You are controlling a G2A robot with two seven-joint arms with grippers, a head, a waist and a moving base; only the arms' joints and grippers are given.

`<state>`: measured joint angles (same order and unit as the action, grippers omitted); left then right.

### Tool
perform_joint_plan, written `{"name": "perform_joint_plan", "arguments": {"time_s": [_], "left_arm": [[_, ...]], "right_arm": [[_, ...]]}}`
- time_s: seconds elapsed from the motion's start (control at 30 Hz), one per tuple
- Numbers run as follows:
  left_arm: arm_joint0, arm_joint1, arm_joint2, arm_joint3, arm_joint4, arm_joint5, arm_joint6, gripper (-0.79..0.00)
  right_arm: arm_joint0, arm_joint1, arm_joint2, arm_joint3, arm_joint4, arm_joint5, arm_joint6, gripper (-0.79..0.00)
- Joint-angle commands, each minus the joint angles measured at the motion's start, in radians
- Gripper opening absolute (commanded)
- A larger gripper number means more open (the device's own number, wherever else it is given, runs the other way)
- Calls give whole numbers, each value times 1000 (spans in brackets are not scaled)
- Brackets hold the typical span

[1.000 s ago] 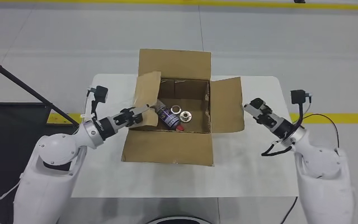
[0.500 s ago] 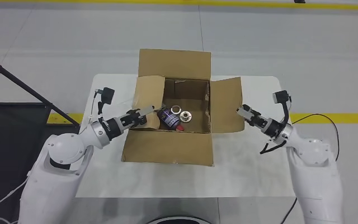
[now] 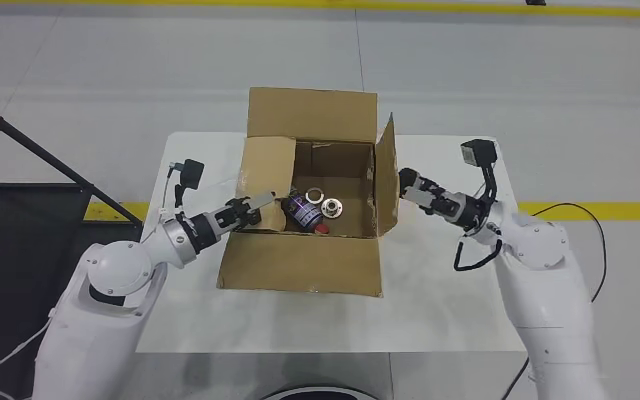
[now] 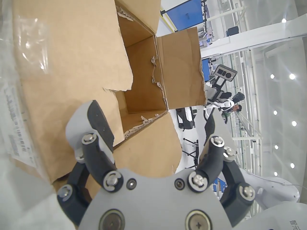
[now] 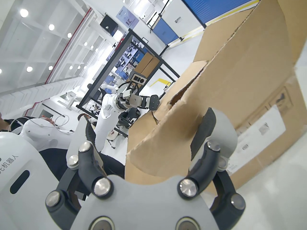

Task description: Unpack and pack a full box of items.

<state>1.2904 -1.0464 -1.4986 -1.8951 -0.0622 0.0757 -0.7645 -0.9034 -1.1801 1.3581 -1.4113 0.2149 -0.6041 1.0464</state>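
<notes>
A brown cardboard box (image 3: 300, 264) stands open in the middle of the white table (image 3: 450, 300). Inside lie a purple bottle (image 3: 300, 209) with a red cap and two silver metal rings (image 3: 324, 202). My left gripper (image 3: 262, 204) is open at the box's left flap (image 3: 264, 170), one pad against the cardboard (image 4: 72, 48). My right gripper (image 3: 408, 182) is open, pressed on the right flap (image 3: 385, 175), which stands nearly upright. In the right wrist view the flap's torn edge (image 5: 168, 125) lies between the fingers (image 5: 213, 130).
The back flap (image 3: 312, 112) and front flap (image 3: 300, 285) are folded outward and lie flat. Bare table runs along the front edge and both sides of the box. A black stand (image 3: 40, 155) slants at the far left.
My right gripper moved in toward the box and raised the right flap from flat to nearly upright. My left gripper shifted slightly at the left flap.
</notes>
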Motion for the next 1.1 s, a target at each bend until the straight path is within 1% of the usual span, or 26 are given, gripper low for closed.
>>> {"name": "perform_joint_plan", "arguments": {"time_s": [0.0,0.2,0.43,0.67,0.8,0.93,1.07], "left_arm": [[0,0,4,0,3,4,5,0],[1,0,15,-4,6,26,27,0],[9,1,7,-10,-2,37,36,0],[19,3,-30,-30,-29,35,60,0],[20,7,-72,-40,-52,36,55,0],[26,13,-125,-43,-77,33,25,0],[39,23,-179,-36,-86,17,-57,0]], "right_arm": [[34,-7,-50,14,-8,-4,-3,0],[136,-35,-196,83,-69,13,-44,0],[214,-62,-310,160,-104,30,-72,0],[246,-75,-363,194,-131,53,-90,0],[252,-78,-377,199,-140,63,-88,0],[254,-79,-387,200,-144,69,-81,0],[257,-79,-393,206,-145,80,-73,0]]}}
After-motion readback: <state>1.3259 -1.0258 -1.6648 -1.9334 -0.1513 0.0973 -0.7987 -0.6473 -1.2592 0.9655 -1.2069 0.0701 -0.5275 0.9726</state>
